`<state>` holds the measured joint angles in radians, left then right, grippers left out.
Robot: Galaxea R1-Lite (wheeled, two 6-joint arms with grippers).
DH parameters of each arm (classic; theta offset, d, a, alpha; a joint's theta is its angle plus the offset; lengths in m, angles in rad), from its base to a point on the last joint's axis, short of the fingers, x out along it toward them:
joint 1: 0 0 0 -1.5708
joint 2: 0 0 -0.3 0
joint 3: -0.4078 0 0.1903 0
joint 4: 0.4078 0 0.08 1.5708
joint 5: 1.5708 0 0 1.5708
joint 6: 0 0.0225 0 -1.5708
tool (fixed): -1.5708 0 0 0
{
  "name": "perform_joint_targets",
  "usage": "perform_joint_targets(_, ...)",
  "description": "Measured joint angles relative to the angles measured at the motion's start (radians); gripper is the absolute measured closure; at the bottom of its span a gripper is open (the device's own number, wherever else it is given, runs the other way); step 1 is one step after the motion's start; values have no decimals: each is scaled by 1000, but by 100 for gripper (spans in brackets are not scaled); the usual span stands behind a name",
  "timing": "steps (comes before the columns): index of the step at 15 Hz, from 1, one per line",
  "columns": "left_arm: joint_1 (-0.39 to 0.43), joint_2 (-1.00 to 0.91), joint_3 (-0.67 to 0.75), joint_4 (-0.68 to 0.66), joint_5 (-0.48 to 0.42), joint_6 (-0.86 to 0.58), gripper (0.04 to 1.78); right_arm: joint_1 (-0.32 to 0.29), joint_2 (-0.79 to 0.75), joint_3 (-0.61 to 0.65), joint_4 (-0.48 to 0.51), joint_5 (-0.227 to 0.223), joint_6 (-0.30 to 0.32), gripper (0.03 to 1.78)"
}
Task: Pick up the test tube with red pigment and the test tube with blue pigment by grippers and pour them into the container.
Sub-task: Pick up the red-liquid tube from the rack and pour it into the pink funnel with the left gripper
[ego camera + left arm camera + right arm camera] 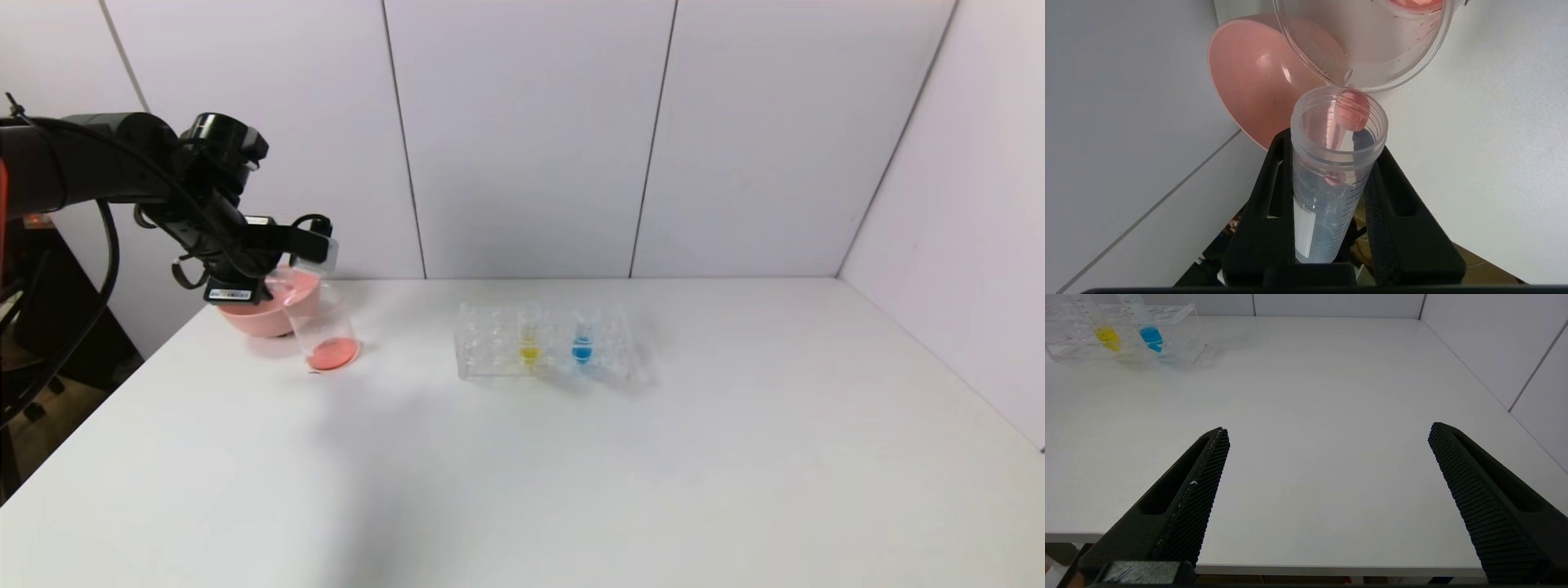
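Observation:
My left gripper is shut on the test tube with red pigment, which is tipped with its mouth at the rim of the container. Only a red drop clings inside the tube's mouth, and red liquid lies in the bottom of the clear beaker. The test tube with blue pigment stands upright in the clear rack. Over the table's front edge my right gripper is open and holds nothing; it is out of the head view.
A pink bowl stands right behind the beaker at the table's back left corner. A tube of yellow liquid stands in the rack beside the blue one. Walls close off the back and right of the white table.

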<state>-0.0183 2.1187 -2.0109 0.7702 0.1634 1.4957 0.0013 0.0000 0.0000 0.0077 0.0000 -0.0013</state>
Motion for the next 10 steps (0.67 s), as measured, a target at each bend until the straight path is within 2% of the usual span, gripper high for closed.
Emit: perform_joint_targets(10,-32,10,0,13,149,22,132,0,0,0,0,0,0,4)
